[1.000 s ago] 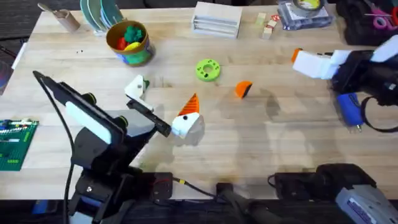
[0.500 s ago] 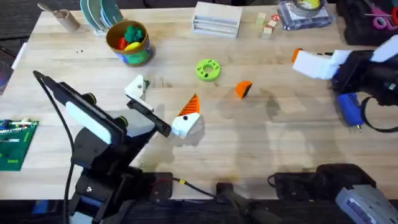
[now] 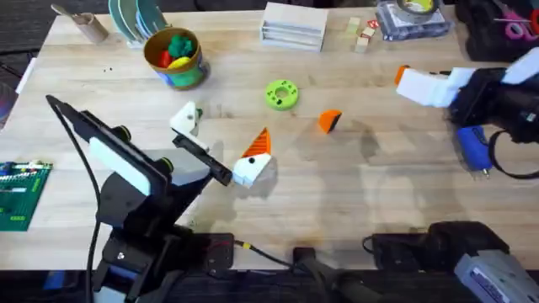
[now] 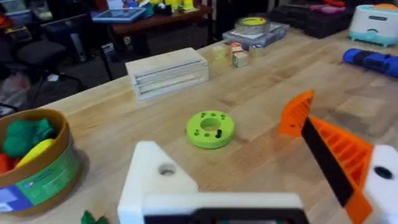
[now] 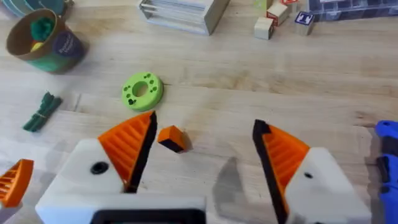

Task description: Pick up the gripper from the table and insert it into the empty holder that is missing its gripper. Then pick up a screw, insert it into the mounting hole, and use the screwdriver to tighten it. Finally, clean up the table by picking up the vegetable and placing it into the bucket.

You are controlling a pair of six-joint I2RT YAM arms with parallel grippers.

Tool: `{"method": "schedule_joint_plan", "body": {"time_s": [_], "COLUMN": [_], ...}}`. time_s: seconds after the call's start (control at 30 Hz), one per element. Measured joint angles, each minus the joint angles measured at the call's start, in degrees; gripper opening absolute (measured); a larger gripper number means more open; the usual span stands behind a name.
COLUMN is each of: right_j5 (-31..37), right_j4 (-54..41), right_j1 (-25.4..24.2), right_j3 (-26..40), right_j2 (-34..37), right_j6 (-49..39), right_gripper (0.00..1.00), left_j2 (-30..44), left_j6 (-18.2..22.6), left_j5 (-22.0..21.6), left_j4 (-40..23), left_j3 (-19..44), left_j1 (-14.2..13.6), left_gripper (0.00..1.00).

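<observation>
Two risks are looming: my right gripper (image 5: 202, 146), spreading wide, could nudge the gripper (image 5: 171, 137) away; my left gripper (image 4: 267, 186), one pad missing, is holding nothing.

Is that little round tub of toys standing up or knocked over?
Standing upright: the bucket rests on its base, open mouth up, with toy food inside.

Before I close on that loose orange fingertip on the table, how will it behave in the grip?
The orange fingertip is a small plastic wedge, so probably light and stiff. Its slanted faces may squirt out of the right gripper, whose fingers stand open off to the right of it. Lying flat on the bare table, it looks likelier to slide than roll.
</observation>
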Motion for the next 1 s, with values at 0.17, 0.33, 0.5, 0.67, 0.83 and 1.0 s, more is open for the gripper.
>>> {"method": "schedule_joint_plan", "body": {"time_s": [0.17, 0.33, 0.5, 0.67, 0.83, 1.0], "right_j5": [-0.01, -0.01, -0.01, -0.72, -0.43, 4.11], "right_j4": [0.01, 0.00, 0.06, 0.18, -5.27, -9.80], "right_j1": [0.00, 0.00, 0.00, 0.08, 5.77, 14.40], "right_j3": [0.00, 0.00, 0.00, 0.00, 2.57, 7.06], "right_j2": [0.02, 0.00, 0.00, 0.92, 7.88, 13.58], "right_j6": [0.00, 0.00, 0.02, 0.01, -1.74, -5.48], "right_gripper": [0.991, 0.991, 0.991, 0.991, 0.994, 0.992], "left_j2": [0.00, 0.01, 0.02, 0.01, 0.01, 0.00], "left_j6": [0.00, 0.00, 0.00, -0.50, -4.16, -7.31], "left_j5": [5.20, 13.57, 20.86, 24.42, 25.85, 26.09], "left_j4": [0.15, 0.11, -0.20, -0.47, -0.53, -0.55], "left_j3": [0.01, 0.01, 0.01, 0.01, 0.01, 0.01], "left_j1": [0.00, 0.00, 0.00, 0.00, 0.00, 0.00], "left_gripper": [0.992, 0.992, 0.993, 0.993, 0.993, 0.993]}}
